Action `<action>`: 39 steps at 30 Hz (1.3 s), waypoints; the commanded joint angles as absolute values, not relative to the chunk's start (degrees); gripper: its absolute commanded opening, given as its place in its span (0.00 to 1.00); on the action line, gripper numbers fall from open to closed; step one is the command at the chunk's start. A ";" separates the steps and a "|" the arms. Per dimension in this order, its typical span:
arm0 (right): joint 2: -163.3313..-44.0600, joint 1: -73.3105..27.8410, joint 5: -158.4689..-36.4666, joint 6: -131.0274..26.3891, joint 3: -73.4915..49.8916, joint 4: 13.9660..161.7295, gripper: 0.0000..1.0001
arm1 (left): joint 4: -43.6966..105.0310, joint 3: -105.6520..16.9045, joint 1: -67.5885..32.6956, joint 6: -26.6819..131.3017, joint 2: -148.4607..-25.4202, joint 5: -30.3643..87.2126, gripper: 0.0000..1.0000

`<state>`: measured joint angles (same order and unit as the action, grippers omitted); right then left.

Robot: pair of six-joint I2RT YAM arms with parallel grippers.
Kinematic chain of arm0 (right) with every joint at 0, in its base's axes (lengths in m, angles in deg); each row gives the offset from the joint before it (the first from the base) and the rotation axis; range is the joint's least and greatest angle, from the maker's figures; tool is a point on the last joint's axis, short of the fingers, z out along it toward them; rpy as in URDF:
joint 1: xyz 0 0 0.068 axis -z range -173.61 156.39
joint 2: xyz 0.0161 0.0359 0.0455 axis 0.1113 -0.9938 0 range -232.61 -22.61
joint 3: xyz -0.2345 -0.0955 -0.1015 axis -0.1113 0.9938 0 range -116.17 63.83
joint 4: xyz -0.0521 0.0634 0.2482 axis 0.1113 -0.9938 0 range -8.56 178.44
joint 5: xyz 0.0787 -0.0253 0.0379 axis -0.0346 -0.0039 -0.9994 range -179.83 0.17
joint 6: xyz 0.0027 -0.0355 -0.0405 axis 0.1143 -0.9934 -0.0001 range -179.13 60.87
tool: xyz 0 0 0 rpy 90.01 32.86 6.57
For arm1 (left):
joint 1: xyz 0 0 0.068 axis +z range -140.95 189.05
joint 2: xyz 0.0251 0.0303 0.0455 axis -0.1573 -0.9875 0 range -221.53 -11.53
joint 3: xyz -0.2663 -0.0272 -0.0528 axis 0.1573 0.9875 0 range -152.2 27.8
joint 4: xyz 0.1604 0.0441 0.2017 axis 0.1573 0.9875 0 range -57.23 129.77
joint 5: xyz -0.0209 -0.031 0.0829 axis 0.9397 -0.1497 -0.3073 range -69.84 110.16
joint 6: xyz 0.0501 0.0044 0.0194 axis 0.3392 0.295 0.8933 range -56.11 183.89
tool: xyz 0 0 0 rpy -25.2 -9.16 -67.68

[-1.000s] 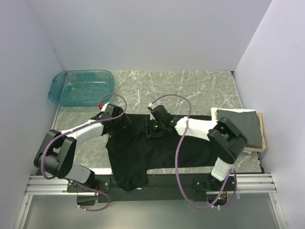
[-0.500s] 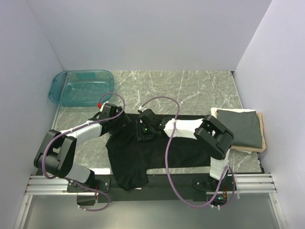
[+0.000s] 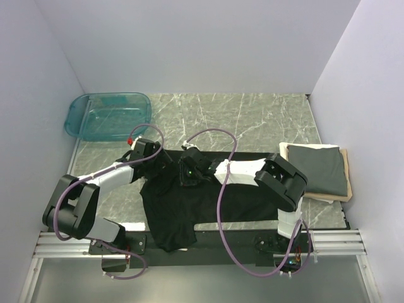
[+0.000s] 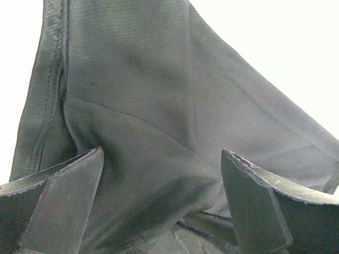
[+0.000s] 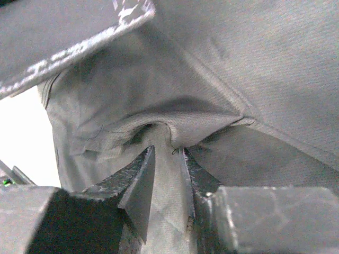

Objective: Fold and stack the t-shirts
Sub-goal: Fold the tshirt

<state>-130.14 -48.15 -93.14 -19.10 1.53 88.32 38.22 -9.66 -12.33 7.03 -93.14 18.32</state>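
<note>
a: as a fold is set up, top view: black t-shirt (image 3: 189,211) spread at centre, dark grey t-shirt (image 3: 323,169) folded at right; left gripper (image 3: 165,163) and right gripper (image 3: 181,173) reach in low, meeting over its upper edge.
b: left wrist?
a: jaws wide apart over cloth, empty.
b: right wrist?
a: jaws closing on a fold. next, prob.: left must grip too.

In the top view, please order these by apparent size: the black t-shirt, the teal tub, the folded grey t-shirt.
1. black t-shirt, clearly the largest.
2. teal tub and folded grey t-shirt: nearly alike, and the tub lies farther away, so I leave them unranked.
</note>
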 commanded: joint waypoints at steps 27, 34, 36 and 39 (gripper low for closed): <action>-124.49 -49.60 -92.72 -17.39 0.46 74.21 0.00 | 47.27 -7.10 -12.30 6.06 -92.39 13.22 0.99; -120.88 -49.68 -89.13 -18.26 0.55 67.18 0.00 | 48.68 -7.71 -12.30 6.23 -92.04 11.90 0.99; -119.74 -49.68 -89.64 -18.88 1.43 66.65 0.00 | 48.94 -7.80 -12.39 6.58 -91.95 11.90 0.99; -118.42 -49.68 -94.02 -20.20 2.92 68.13 0.16 | 50.78 -8.50 -12.30 7.29 -91.43 11.90 0.99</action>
